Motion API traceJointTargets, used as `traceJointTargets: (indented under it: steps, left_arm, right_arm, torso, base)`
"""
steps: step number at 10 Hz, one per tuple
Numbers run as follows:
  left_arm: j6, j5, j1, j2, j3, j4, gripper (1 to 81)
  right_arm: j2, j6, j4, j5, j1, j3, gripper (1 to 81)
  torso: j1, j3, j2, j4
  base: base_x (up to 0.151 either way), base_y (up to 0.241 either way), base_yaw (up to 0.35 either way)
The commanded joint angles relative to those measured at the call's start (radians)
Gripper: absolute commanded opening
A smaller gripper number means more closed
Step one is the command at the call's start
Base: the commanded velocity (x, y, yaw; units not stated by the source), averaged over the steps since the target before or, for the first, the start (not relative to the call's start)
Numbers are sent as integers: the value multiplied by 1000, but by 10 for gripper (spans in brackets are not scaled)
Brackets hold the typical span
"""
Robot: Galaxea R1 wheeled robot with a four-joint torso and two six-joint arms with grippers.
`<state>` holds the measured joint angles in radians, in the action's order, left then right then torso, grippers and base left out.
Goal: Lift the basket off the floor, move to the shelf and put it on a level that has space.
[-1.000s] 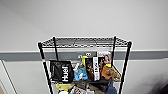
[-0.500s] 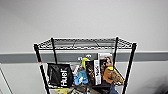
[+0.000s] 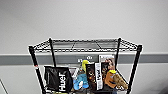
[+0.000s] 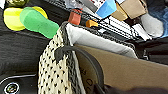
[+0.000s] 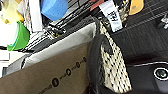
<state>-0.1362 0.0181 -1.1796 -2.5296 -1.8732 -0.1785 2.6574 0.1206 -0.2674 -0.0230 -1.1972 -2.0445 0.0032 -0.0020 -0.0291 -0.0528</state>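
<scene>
Straight ahead of me in the head view stands the shelf [image 3: 85, 53], a black wire rack against a pale wall, its posts running down toward the lower edge of the frame. Its top level [image 3: 86, 45] lies across the middle of the frame as a flat wire grid with a low rim, and I see nothing standing on it. One tier below, the goods are packed close: a black Huel bag [image 3: 58, 79] at lower left, a blue bottle [image 3: 80, 81] just beside it, an upright book [image 3: 98, 76] near the center, and a brown soft toy [image 3: 116, 80] at lower right. From my left wrist the basket [image 4: 53, 72] shows large at lower left of the frame, cream with a dark dotted weave and a dark braided rim, and its dark handle [image 4: 82, 57] arches over a white lining. A brown cardboard box [image 4: 130, 70] sits inside it, along the lower right. Beyond the basket, at upper left, lies a green sponge [image 4: 37, 22] against a yellow one, and wire shelving with mixed goods runs across the top. From my right wrist the same basket appears at center right, its other handle [image 5: 96, 60] curving down the middle, the cardboard box at lower left. I cannot tell whether either of my claws is clenched or released; the fingers are not clear to me.
</scene>
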Motion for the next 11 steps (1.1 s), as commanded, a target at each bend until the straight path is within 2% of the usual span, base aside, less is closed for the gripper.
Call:
traceJointTargets:
  steps: [1, 3, 7, 11]
  left_arm:
    - [-6, 25, 110, -2, 46, 5, 10]
    - [-6, 25, 110, 0, 46, 5, 10]
    - [-5, 25, 110, 12, 75, 5, 10]
    - [-5, -24, 110, 112, 259, 30, 10]
  right_arm:
    - [8, 8, 1, -37, 112, 47, 10]
    - [8, 8, 2, -37, 113, 52, 10]
    - [-26, 8, 16, -35, 110, 124, 10]
    - [-141, 11, 34, -12, 118, 332, 10]
  torso:
    - [0, 0, 0, 0]
    - [1, 0, 0, 0]
    - [0, 0, 0, 0]
    - [0, 0, 0, 0]
  base:
    - [93, 0, 0]
    - [71, 0, 0]
    - [0, 0, 0]
    - [0, 0, 0]
